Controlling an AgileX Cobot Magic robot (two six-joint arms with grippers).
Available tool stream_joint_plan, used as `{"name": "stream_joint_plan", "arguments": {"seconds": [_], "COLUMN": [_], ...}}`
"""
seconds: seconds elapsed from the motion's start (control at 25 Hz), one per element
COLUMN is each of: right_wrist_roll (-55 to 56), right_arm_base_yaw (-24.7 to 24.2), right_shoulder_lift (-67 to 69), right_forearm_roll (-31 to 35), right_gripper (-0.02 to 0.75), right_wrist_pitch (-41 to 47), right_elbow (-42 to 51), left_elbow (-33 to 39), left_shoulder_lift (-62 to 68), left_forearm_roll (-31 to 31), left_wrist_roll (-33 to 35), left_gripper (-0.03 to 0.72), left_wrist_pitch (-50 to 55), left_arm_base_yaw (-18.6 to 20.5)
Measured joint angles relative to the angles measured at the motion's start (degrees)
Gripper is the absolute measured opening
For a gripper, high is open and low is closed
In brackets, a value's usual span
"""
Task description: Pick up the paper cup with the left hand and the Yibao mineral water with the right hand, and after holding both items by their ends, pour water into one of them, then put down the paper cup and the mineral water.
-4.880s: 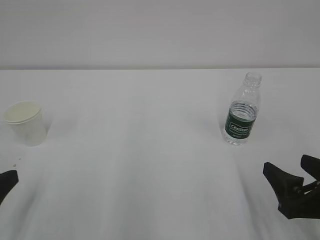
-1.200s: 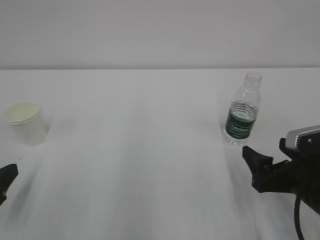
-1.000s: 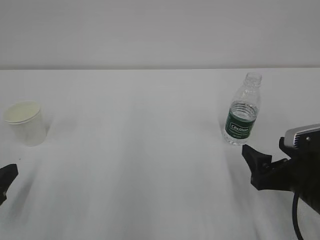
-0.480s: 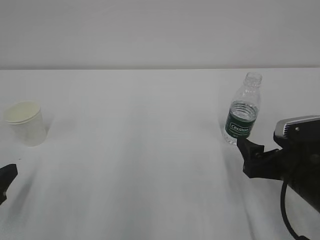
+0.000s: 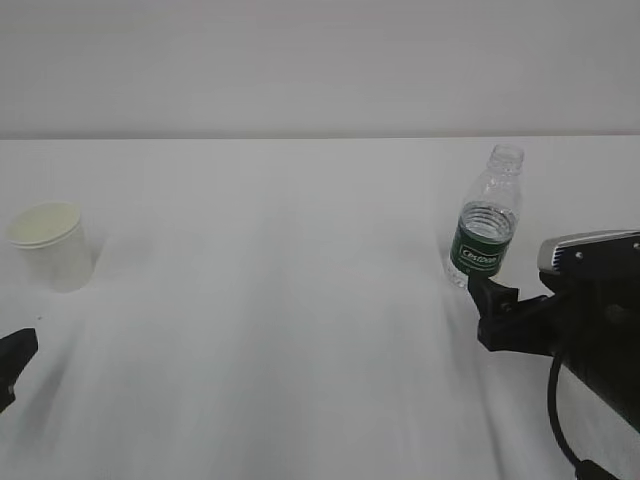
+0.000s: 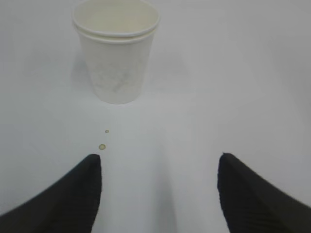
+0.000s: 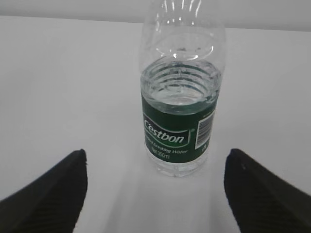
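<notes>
Altogether one cup (image 5: 52, 246), one bottle (image 5: 486, 222) and two grippers sit on a white table (image 5: 280, 300). The cup, which looks like two nested cups with a doubled rim, stands upright at the table's far left; in the left wrist view it (image 6: 116, 48) stands ahead of the fingers and slightly left of their midline, with two small spots (image 6: 102, 146) on the table between. The left gripper (image 6: 158, 194) is low at the near left edge, its fingers spread wide and empty, well short of the cup; in the exterior view only a black tip (image 5: 14, 360) shows. The bottle stands upright on the right, uncapped, with water up to about the top of its green label. The right gripper (image 7: 155, 191) is level with the table, pointing at the bottle (image 7: 181, 97), its fingers very wide, holding nothing, the bottle's base centred just ahead of the gap. In the exterior view one right finger (image 5: 490, 305) lies just in front of the bottle's base.
</notes>
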Motion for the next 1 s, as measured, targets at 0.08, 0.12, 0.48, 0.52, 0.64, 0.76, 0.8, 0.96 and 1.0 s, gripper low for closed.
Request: {"name": "stream_joint_plan", "arguments": {"seconds": [0.08, 0.12, 0.48, 0.52, 0.64, 0.76, 0.8, 0.96, 1.0], "right_wrist_roll": [0.00, 0.00, 0.00, 0.00, 0.00, 0.00, 0.00, 0.00, 0.00], "right_arm_base_yaw": [0.00, 0.00, 0.00, 0.00, 0.00, 0.00, 0.00, 0.00, 0.00], "right_shoulder_lift": [0.39, 0.64, 2.60, 2.60, 3.01, 3.67, 3.96, 5.04, 5.43], "right_forearm_roll": [0.00, 0.00, 0.24, 0.24, 0.24, 0.24, 0.24, 0.24, 0.24], "right_gripper": [0.672, 0.671, 0.666, 0.666, 0.665, 0.665, 0.664, 0.664, 0.664], "right_wrist_pitch": [0.00, 0.00, 0.00, 0.00, 0.00, 0.00, 0.00, 0.00, 0.00], "right_elbow": [-0.63, -0.75, -1.80, -2.22, -3.18, -4.09, -4.34, -5.06, -5.21], "left_elbow": [0.00, 0.00, 0.00, 0.00, 0.00, 0.00, 0.00, 0.00, 0.00], "left_shoulder_lift": [0.00, 0.00, 0.00, 0.00, 0.00, 0.00, 0.00, 0.00, 0.00], "left_forearm_roll": [0.30, 0.40, 0.53, 0.53, 0.53, 0.53, 0.53, 0.53, 0.58], "left_wrist_roll": [0.00, 0.00, 0.00, 0.00, 0.00, 0.00, 0.00, 0.00, 0.00], "left_gripper": [0.529, 0.529, 0.523, 0.523, 0.523, 0.523, 0.523, 0.521, 0.521], "left_wrist_pitch": [0.00, 0.00, 0.00, 0.00, 0.00, 0.00, 0.00, 0.00, 0.00], "left_arm_base_yaw": [0.00, 0.00, 0.00, 0.00, 0.00, 0.00, 0.00, 0.00, 0.00]}}
